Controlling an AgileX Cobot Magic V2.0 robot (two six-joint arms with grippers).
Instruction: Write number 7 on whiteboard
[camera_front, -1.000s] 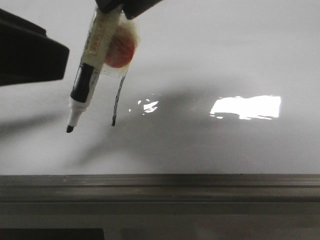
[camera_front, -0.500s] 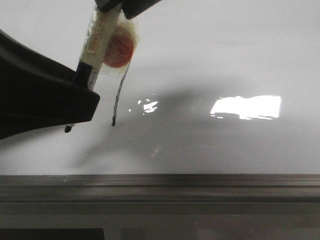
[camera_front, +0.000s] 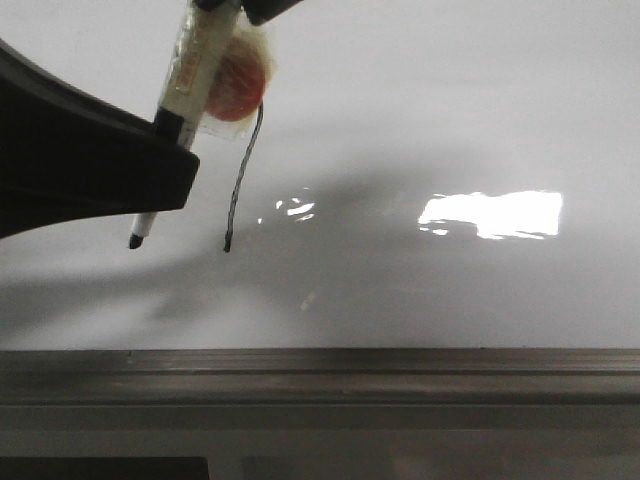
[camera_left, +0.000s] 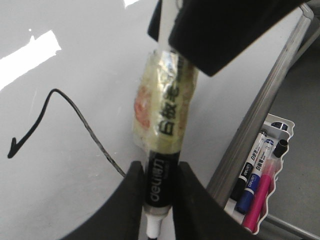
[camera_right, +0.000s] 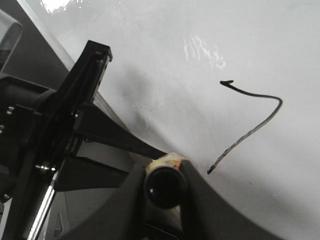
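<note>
Marker lifted slightly | both grippers clamp it: left gripper low, right gripper top | number 7 just right of tip

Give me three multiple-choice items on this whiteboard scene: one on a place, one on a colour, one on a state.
1. In the front view, where is the marker tip?
A. Left of the foot of the number 7
B. Right of the bright glare
C. On the ledge

2. What colour is the drawn line?
A. Red
B. Black
C. Blue

3. The left fingers are:
A. Wide open
B. Shut on a cloth
C. Shut on the marker

Answers: 1 A, the tip sits left of the stem's foot. 2 B, the stroke is black on the pale whiteboard. 3 C, the left wrist view shows them clamping the black barrel.
</note>
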